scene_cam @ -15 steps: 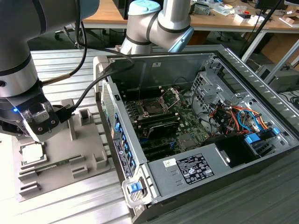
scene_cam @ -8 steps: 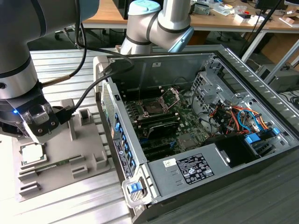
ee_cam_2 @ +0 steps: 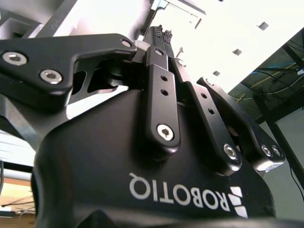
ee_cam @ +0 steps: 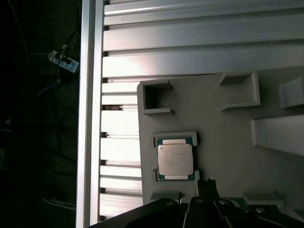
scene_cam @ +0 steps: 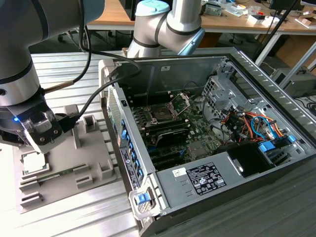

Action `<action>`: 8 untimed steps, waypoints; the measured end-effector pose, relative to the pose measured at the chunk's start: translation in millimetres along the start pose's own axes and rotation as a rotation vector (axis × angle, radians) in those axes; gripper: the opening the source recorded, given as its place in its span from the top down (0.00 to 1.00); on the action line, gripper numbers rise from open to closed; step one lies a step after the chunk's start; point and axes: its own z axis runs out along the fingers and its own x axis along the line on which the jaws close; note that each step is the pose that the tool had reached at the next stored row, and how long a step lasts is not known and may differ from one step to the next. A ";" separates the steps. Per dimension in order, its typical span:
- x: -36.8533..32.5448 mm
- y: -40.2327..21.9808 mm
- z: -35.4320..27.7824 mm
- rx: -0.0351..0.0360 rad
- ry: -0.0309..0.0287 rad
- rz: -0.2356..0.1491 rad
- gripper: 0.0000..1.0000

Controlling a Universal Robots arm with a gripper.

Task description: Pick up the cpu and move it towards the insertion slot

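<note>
Grey fixture plate | cpu nested there, just beside claw | claw pinched closed, empty

Open space lies below the end effector, down to the cpu. Raised fixture blocks flank it; the case wall apparently stands between it and the insertion slot.

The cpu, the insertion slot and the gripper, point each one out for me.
the cpu point(ee_cam: 175, 160), first wrist view, middle of its silvery face.
the insertion slot point(scene_cam: 161, 113), exterior view, dark centre of the socket.
the gripper point(ee_cam_2: 162, 32), second wrist view, where its fingertips meet.
</note>
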 end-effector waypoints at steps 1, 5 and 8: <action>0.0 -0.1 0.1 0.0000 0.0000 0.000 0.89; 0.3 -0.6 0.7 -0.0001 0.0000 0.000 0.89; 0.5 -0.9 1.1 0.0000 0.0000 0.000 0.89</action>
